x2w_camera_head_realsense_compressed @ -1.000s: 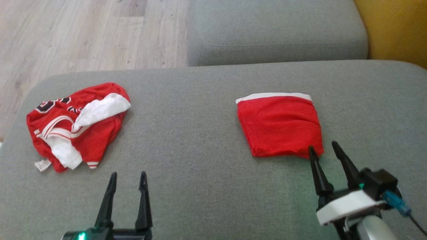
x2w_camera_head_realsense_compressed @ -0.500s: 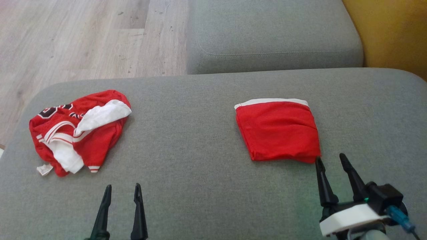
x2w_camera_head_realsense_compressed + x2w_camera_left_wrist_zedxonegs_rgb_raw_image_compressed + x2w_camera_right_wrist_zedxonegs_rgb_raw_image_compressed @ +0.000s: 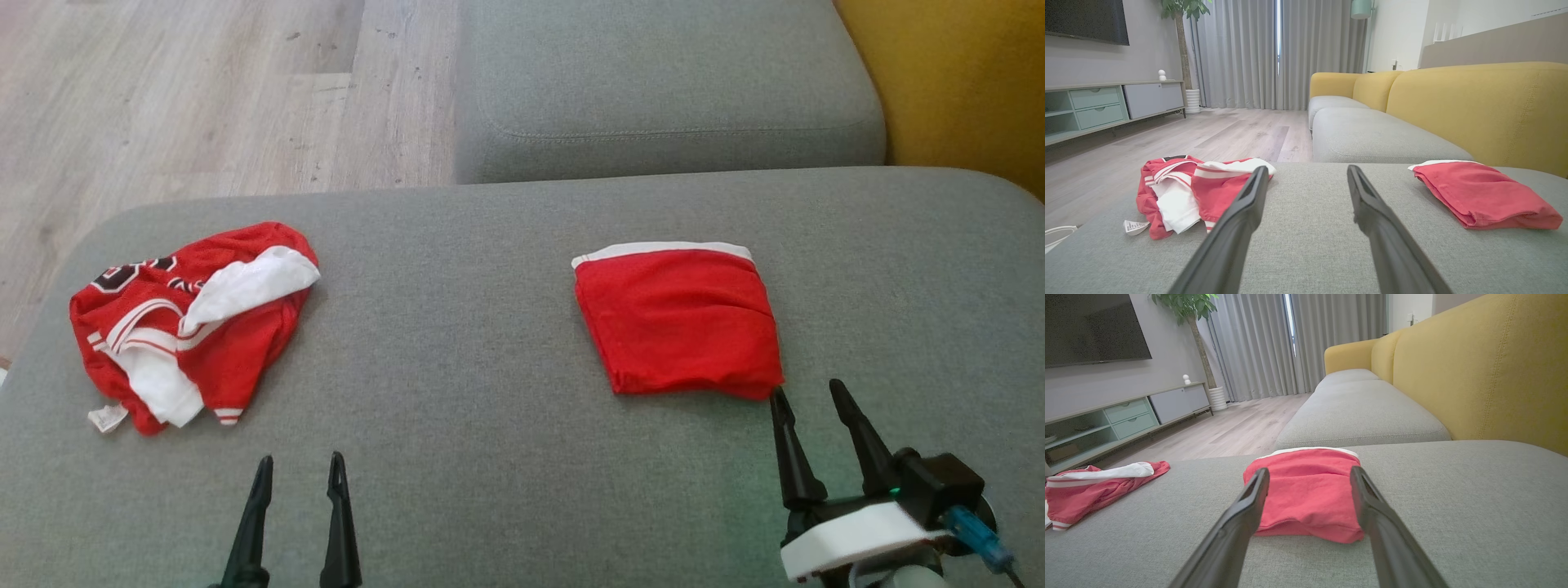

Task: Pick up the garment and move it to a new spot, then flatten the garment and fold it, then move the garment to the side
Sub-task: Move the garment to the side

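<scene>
A folded red garment point(image 3: 678, 327) with a white band along its far edge lies flat on the right of the grey cushion point(image 3: 490, 392). A crumpled red-and-white garment point(image 3: 192, 322) with dark lettering lies on the left. My right gripper point(image 3: 807, 389) is open, its tips just short of the folded piece's near right corner, touching nothing. In the right wrist view the folded garment point(image 3: 1306, 490) sits just beyond the open right gripper point(image 3: 1309, 471). My left gripper point(image 3: 299, 460) stands open near the front edge, below and right of the crumpled garment point(image 3: 1184, 188), which shows left of the left gripper point(image 3: 1307, 169).
A second grey seat cushion point(image 3: 669, 82) lies beyond, with the yellow backrest point(image 3: 955, 73) to the right. Wooden floor point(image 3: 204, 90) drops off past the cushion's left and far-left edges. Bare fabric stretches between the two garments.
Both grippers have drawn back toward the near edge, the right one coming off the folded garment's near corner. The camera tilted slightly. Neither garment has moved.
</scene>
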